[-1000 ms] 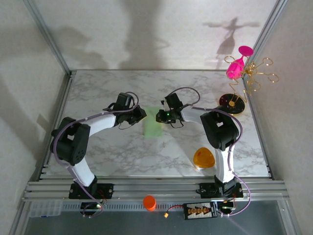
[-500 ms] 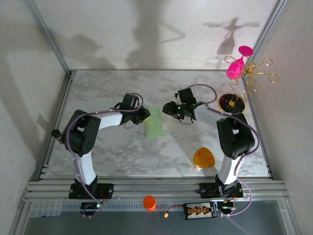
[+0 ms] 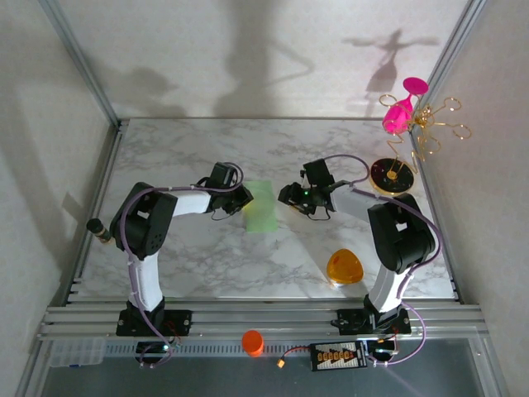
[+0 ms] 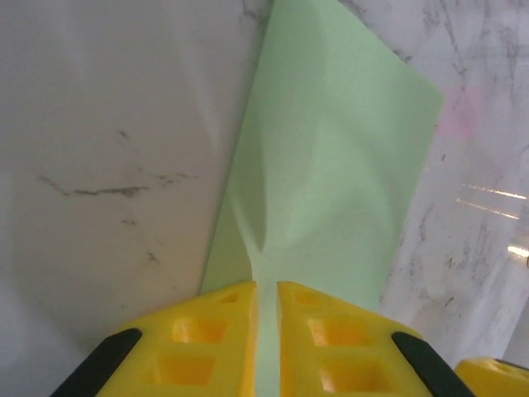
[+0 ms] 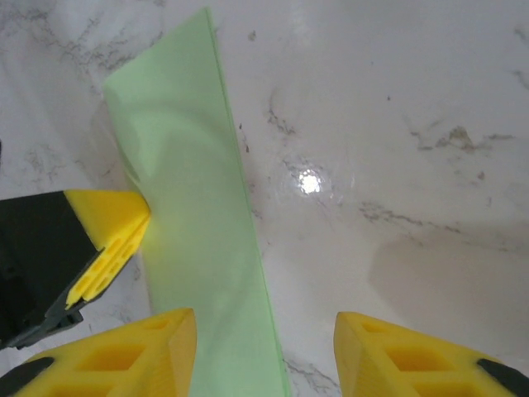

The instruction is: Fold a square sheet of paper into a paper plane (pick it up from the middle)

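Marble surface: left end effector clamped on green paper edge; right end effector fingers apart.

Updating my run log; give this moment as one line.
sheet: pale green folded paper on marble table | left jaws: shut on its edge | right jaws: open, empty
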`<control>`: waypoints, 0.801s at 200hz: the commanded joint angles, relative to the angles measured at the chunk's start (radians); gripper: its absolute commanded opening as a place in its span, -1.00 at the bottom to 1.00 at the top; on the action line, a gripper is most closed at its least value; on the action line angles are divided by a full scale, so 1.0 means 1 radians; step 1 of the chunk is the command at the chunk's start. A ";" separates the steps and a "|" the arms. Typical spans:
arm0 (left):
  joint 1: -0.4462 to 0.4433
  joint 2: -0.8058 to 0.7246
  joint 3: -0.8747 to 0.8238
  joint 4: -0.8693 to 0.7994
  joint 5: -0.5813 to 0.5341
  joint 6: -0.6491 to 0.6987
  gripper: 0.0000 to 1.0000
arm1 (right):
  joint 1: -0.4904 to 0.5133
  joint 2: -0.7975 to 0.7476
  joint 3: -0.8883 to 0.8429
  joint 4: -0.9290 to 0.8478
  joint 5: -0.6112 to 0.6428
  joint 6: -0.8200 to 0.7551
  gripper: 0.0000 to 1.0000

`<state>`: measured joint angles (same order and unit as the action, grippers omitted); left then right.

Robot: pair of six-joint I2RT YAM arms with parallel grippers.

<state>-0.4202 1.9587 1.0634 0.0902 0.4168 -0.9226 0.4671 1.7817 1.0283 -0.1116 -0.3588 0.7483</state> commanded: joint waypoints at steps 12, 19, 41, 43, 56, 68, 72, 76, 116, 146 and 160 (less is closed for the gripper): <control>0.002 0.009 -0.046 -0.006 -0.106 -0.060 -0.70 | 0.016 -0.016 -0.014 -0.054 -0.031 -0.001 -0.05; 0.007 0.007 -0.057 0.008 -0.115 -0.082 -0.70 | 0.021 -0.015 -0.013 -0.055 -0.036 -0.002 -0.05; 0.014 0.001 -0.079 0.053 -0.113 -0.127 -0.71 | 0.032 -0.003 -0.012 -0.057 -0.064 0.000 -0.06; 0.014 0.002 -0.079 0.054 -0.112 -0.129 -0.71 | 0.033 -0.002 -0.011 -0.057 -0.066 0.000 -0.06; 0.013 0.003 -0.080 0.057 -0.104 -0.134 -0.71 | 0.040 0.005 -0.012 -0.061 -0.078 0.006 -0.07; 0.013 0.005 -0.083 0.056 -0.105 -0.134 -0.71 | 0.048 0.014 -0.013 -0.068 -0.085 0.005 -0.08; 0.013 0.005 -0.085 0.054 -0.103 -0.133 -0.72 | 0.052 0.018 -0.013 -0.071 -0.085 0.005 -0.08; 0.012 0.004 -0.086 0.054 -0.102 -0.133 -0.72 | 0.053 0.020 -0.013 -0.073 -0.086 0.005 -0.08; 0.013 0.009 -0.092 0.052 -0.092 -0.124 -0.73 | 0.067 0.039 -0.019 -0.080 -0.094 0.000 -0.14; 0.012 0.012 -0.091 0.050 -0.089 -0.119 -0.73 | 0.073 0.055 -0.020 -0.078 -0.100 -0.004 -0.15; 0.013 0.011 -0.091 0.049 -0.088 -0.118 -0.73 | 0.076 0.060 -0.021 -0.073 -0.106 -0.006 -0.15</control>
<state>-0.4175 1.9511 1.0039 0.2012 0.3771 -1.0451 0.5308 1.8214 1.0225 -0.1680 -0.4446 0.7483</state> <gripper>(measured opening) 0.135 0.425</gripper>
